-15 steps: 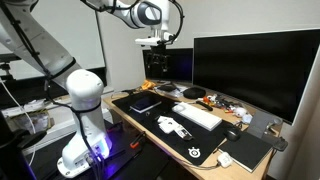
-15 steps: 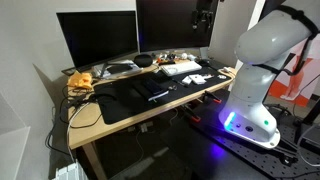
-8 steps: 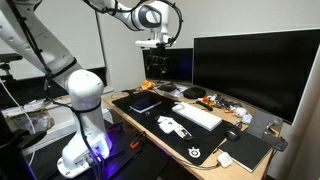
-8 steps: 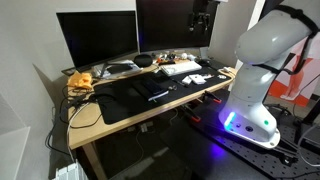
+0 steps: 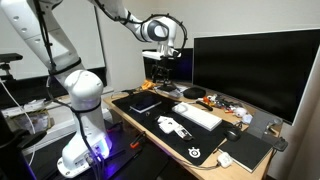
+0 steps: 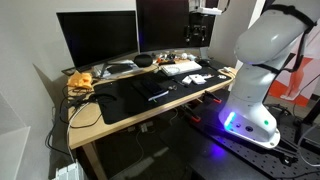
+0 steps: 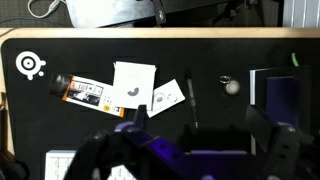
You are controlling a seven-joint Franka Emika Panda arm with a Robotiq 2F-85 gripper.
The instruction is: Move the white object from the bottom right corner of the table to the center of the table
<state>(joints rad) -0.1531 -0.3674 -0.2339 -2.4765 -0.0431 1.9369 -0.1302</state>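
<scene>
Spread wide and empty, the black gripper hangs high above the mat-covered wooden table; it should cross to the small white block at the corner beside the black notebook, centre, then descend squarely.

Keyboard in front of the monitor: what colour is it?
White. The keyboard shows best in an exterior view.

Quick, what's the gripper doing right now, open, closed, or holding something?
Gripper: open, jaws spread wide in the wrist view, holding nothing.
</scene>
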